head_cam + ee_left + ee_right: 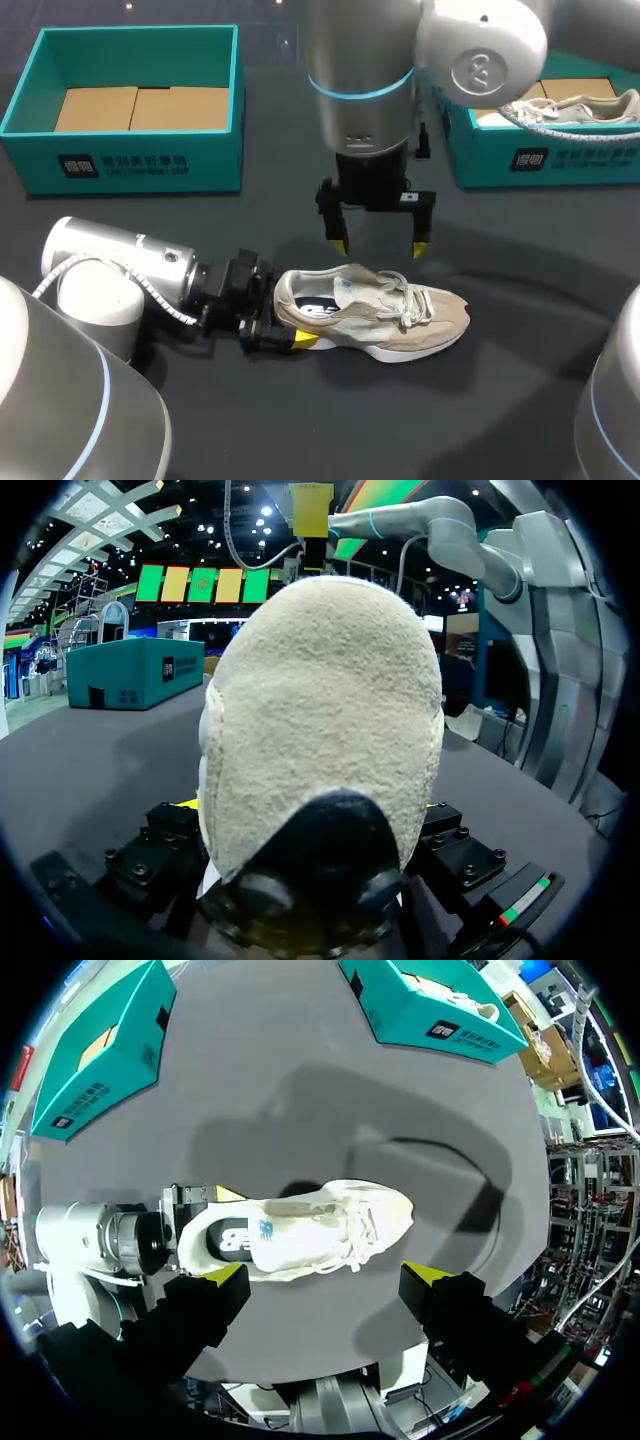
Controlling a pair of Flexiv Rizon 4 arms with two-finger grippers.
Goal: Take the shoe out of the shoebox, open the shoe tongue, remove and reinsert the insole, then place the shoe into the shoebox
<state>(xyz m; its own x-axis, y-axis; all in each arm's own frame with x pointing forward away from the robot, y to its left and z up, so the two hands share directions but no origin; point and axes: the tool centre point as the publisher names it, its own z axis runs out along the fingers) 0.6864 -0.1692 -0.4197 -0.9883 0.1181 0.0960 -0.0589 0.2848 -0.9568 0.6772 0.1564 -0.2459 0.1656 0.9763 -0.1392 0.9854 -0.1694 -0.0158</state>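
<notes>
Beige suede and mesh make up the sneaker [380, 310], which lies out of any box on the dark table [500, 410], toe toward my right and heel toward my left arm. The left gripper [287, 322] is clamped on the heel from two sides; in its own wrist view the heel cup fills the space between the fingers. The right gripper [380, 247] hangs above the lacing with its fingers spread wide, touching nothing, and from its wrist view the shoe's opening and the printed insole [245, 1238] lie directly beneath. An empty teal shoebox [130, 165] sits at the far left, well apart. Another teal box [560, 160] at the far right holds a second shoe [580, 108]. The tongue [378, 288] looks like the next target, and the risk lies there: the laces [412, 300] lie loose across it, so a descending finger could hook a lace instead — or press on the forefoot and lever the sneaker out of the left gripper, since only the heel is held.
</notes>
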